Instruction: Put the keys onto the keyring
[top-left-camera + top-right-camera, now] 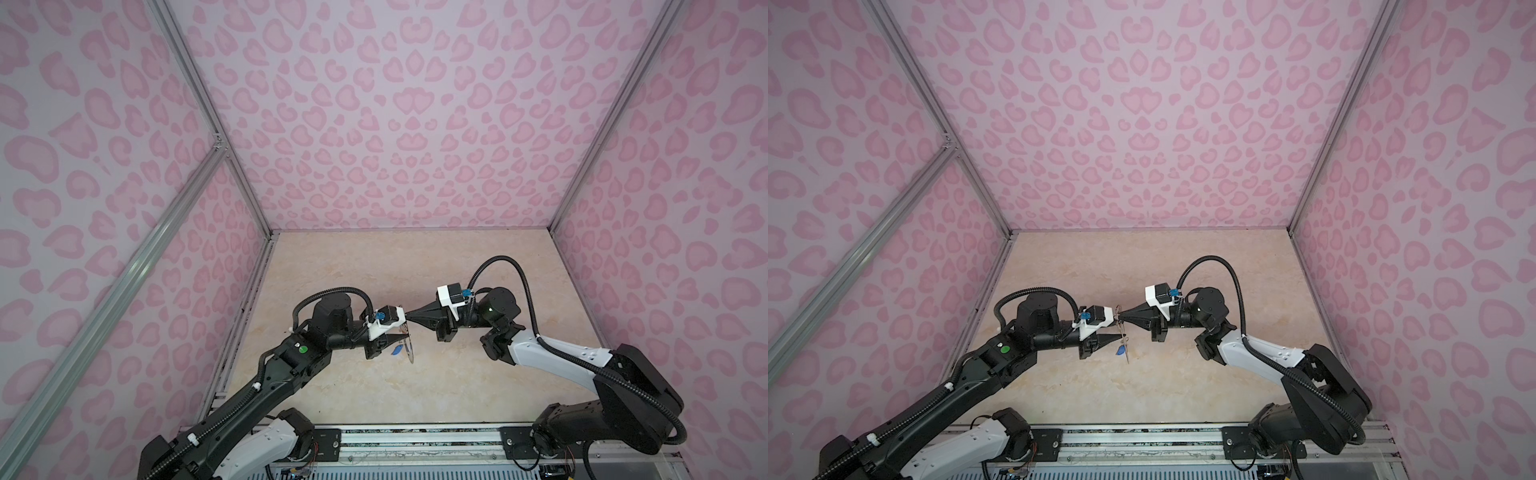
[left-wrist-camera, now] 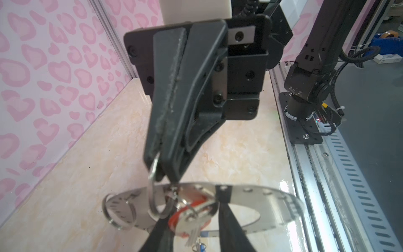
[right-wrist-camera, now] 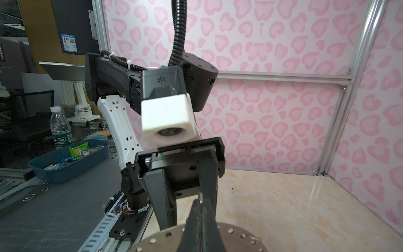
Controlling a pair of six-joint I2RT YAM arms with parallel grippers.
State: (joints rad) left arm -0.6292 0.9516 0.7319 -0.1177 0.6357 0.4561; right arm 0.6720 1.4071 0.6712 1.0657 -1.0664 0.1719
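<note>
- My right pincer [image 2: 162, 172] is clenched on a wire loop [image 2: 152, 187] hooked to the keyring [image 2: 261, 196], above the table [image 1: 374, 270].
- On my left pincer [image 1: 398, 336] the fingers stand apart; whether they grip, I cannot tell.
- The red-tagged key [image 2: 192, 220] and blue-tagged key [image 1: 397, 351] dangle by the keyring.

Even, diffuse light, soft shadows. Glare streak on tabletop [image 3: 314, 187] (right wrist view); near keyring [image 2: 261, 198] blurred; wall edges bow.

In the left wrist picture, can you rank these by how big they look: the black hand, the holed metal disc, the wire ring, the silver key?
1. right hand
2. keyring disc
3. wire ring and silver key: about alike, so unranked.
Nearness may flatter the disc.
</note>
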